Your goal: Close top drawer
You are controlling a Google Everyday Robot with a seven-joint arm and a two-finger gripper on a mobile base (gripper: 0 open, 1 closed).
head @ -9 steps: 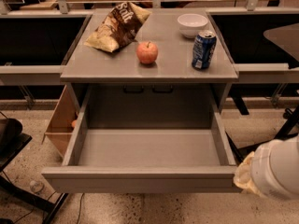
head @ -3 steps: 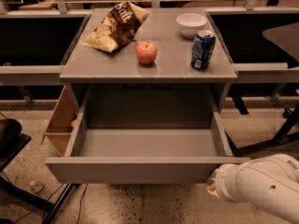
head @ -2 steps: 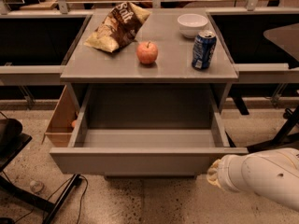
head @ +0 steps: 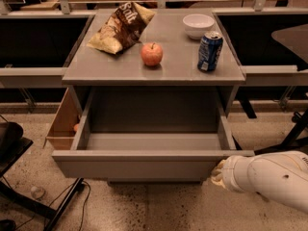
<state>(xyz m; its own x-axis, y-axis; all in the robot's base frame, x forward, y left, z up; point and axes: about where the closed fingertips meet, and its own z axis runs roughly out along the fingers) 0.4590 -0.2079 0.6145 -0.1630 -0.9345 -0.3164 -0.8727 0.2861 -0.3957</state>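
Top drawer (head: 139,166) stands partly open, projecting forward from under the desk (head: 178,61) top. The hand (head: 218,174) sits low right, at the right end of the drawer's front panel. Judged step: the closing push. The next move calls for a straight, level push until the panel sits flush. Whether the hand is open or closed cannot be told. The white arm (head: 269,177) is cut off at the frame edge.

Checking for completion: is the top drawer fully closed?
No: the top drawer juts out of the cabinet, its inside showing, with the gripper at the right end of its front panel.
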